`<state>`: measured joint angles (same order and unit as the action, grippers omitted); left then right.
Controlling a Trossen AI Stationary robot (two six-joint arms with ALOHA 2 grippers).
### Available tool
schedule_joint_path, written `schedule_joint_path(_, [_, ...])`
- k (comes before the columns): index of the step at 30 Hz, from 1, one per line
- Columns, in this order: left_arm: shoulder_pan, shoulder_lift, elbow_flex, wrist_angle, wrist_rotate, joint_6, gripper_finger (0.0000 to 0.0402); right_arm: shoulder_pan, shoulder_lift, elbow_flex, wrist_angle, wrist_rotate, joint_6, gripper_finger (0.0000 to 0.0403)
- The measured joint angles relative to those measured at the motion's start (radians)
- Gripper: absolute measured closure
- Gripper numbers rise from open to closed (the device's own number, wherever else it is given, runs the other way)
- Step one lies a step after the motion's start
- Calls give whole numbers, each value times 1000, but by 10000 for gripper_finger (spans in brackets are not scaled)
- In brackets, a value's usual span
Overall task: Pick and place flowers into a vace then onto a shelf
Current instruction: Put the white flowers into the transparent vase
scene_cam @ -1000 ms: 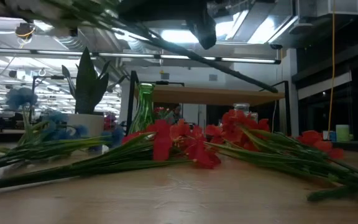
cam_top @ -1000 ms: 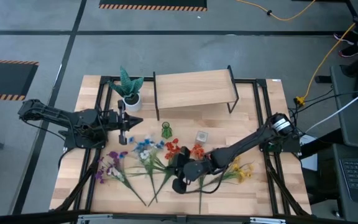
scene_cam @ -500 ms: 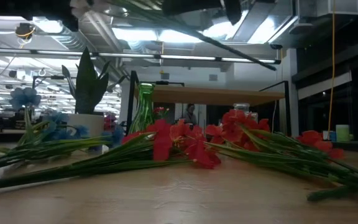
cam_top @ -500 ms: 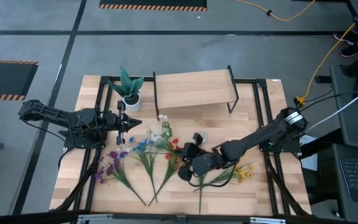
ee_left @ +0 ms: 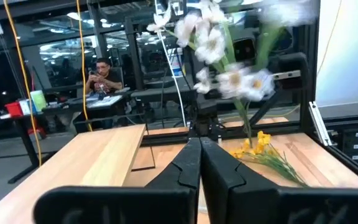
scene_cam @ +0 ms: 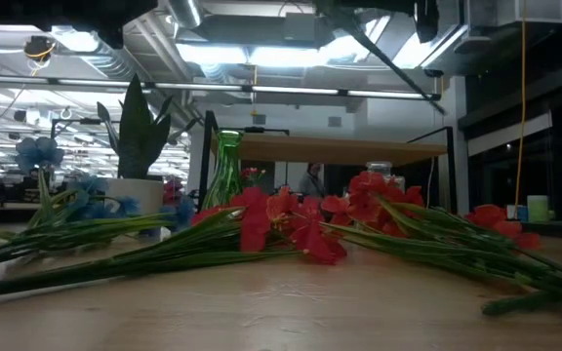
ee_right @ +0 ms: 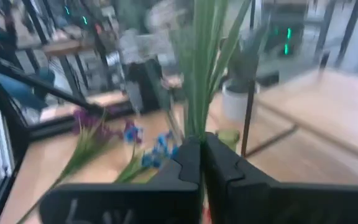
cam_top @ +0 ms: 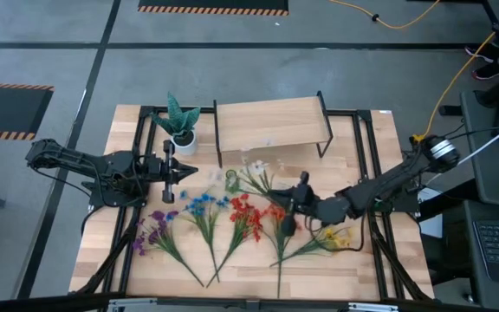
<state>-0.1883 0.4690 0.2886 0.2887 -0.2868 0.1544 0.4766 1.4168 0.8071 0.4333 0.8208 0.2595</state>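
Note:
My right gripper (cam_top: 289, 200) hangs over the middle of the table, shut on a white-blossomed flower sprig (cam_top: 254, 170). The sprig's blossoms (ee_left: 229, 62) are in the air beside the small green vase (cam_top: 230, 179), which stands on the table. Purple (cam_top: 152, 230), blue (cam_top: 200, 205), red (cam_top: 243, 211) and yellow flowers (cam_top: 336, 236) lie flat on the tabletop. The shelf (cam_top: 271, 122) stands on its black legs at the far side. My left gripper (cam_top: 189, 171) waits shut above the table's left part and holds nothing. My right gripper pinches the white sprig's green stems (ee_right: 199, 127) between its two fingers. The stems and leaves run straight out from the fingertips, along the fingers, which point roughly level toward the table's left. The sprig is lifted clear of the table.
A spiky green plant in a white pot (cam_top: 180, 124) stands left of the shelf. A small pale cube (cam_top: 281, 188) sits near the vase. The lying flowers cover the middle of the table; bare wood shows along the near edge (cam_top: 232, 282). A person (ee_left: 101, 74) sits beyond the table.
My right gripper has risen and travelled from the near middle toward the table's far right, its wrist turning toward level. It stays shut on the white sprig, which has come up off the pile and swung with its blossoms toward the vase.

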Motion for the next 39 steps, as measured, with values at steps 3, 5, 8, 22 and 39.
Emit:
schedule_joint_path(3, [0, 0, 0, 0, 0, 22, 396, -7, -9, -83, 211, 2, -120, 402])
schedule_joint_path(5, [0, 0, 0, 0, 0, 24, 396, -19, -7, -128, 301, 1, -181, 402])
schedule_joint_path(8, [0, 0, 0, 0, 0, 24, 396, -38, -7, -175, 417, -1, -246, 402])
schedule_joint_path(22, [0, 0, 0, 0, -8, 25, 396, -146, -3, -307, 694, -90, -296, 401])
schedule_joint_path(39, [0, 0, 0, 0, -8, 25, 396, -187, 83, -307, 787, -115, -320, 401])
